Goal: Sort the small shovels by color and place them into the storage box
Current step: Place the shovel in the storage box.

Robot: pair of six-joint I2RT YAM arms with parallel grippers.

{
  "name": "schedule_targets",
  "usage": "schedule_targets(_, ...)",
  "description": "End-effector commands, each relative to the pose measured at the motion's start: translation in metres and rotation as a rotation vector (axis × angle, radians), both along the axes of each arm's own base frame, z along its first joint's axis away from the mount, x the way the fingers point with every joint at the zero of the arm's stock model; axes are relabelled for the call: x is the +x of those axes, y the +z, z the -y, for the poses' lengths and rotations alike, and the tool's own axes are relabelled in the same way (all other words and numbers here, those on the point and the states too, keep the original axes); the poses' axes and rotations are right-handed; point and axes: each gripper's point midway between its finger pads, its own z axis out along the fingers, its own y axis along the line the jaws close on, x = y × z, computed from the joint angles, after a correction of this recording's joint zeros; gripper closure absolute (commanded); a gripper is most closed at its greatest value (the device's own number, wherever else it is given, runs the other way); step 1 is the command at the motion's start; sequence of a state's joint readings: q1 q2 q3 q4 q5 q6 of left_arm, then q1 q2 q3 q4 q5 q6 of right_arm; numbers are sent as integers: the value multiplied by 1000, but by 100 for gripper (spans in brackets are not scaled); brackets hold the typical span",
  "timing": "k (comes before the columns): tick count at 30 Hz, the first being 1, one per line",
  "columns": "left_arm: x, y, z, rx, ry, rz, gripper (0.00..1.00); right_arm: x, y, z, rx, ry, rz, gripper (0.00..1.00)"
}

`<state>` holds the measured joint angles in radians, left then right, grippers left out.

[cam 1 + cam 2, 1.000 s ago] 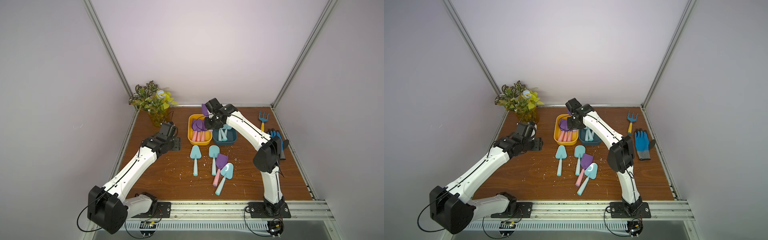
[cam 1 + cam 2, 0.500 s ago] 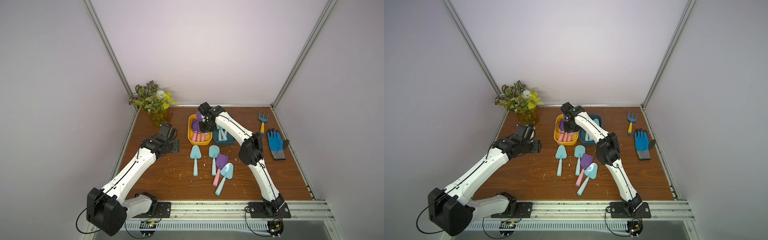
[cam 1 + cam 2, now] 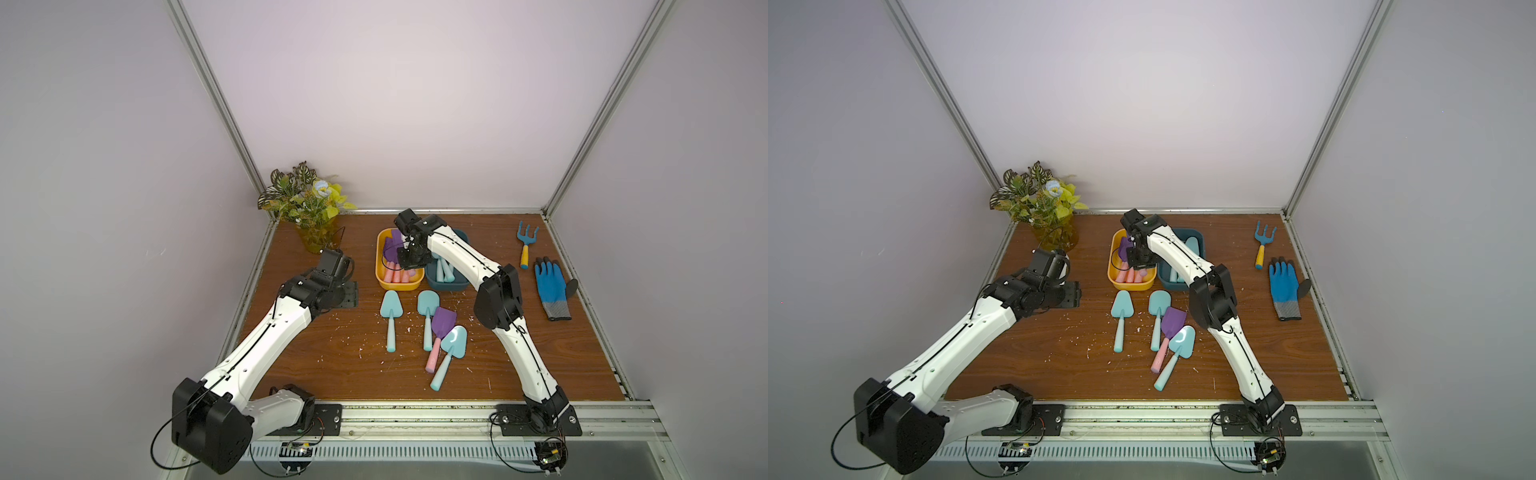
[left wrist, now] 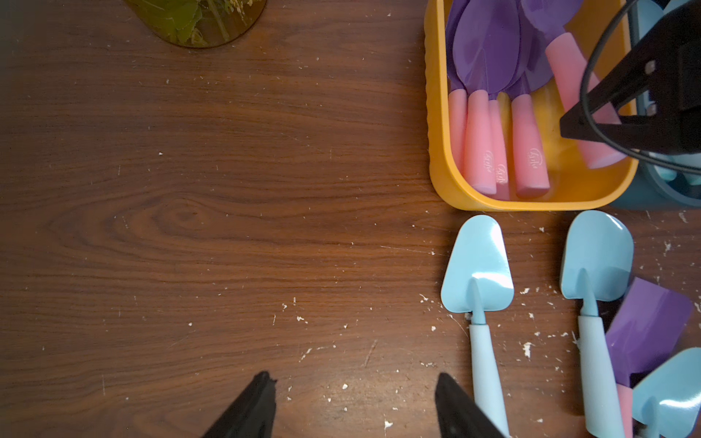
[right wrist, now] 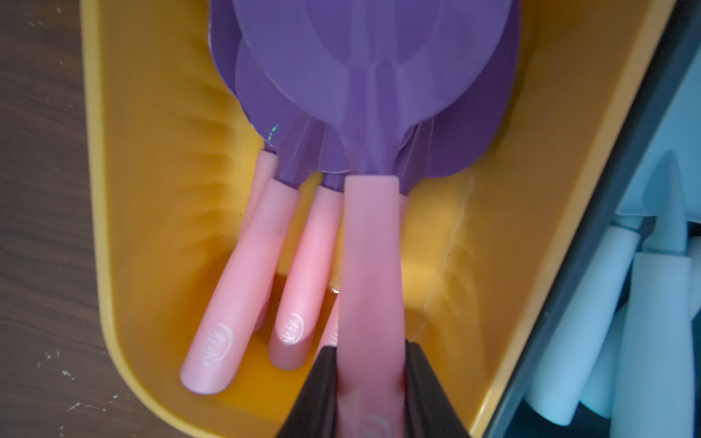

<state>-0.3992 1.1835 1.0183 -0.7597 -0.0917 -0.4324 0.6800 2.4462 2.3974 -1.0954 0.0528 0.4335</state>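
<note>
We find writing only on the pink handle [image 5: 242, 288] of each purple shovel [image 5: 371, 76] in the yellow box [image 5: 125, 189]: a small white mark near the handle's end, curly script inside an oval. It shows in both wrist views, yet the letters are too small and blurred for us to read.
</note>
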Motion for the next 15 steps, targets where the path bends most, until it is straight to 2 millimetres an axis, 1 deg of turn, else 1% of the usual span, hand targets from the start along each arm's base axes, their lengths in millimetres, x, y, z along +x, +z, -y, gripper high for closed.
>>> schedule_targets(1,3,13,-7,15,10,31,31,-1,10,-9,27,2,13,94)
schedule_targets(15,3,12,-9,27,16,35,31,-4,4,-11,17,-22,4,90)
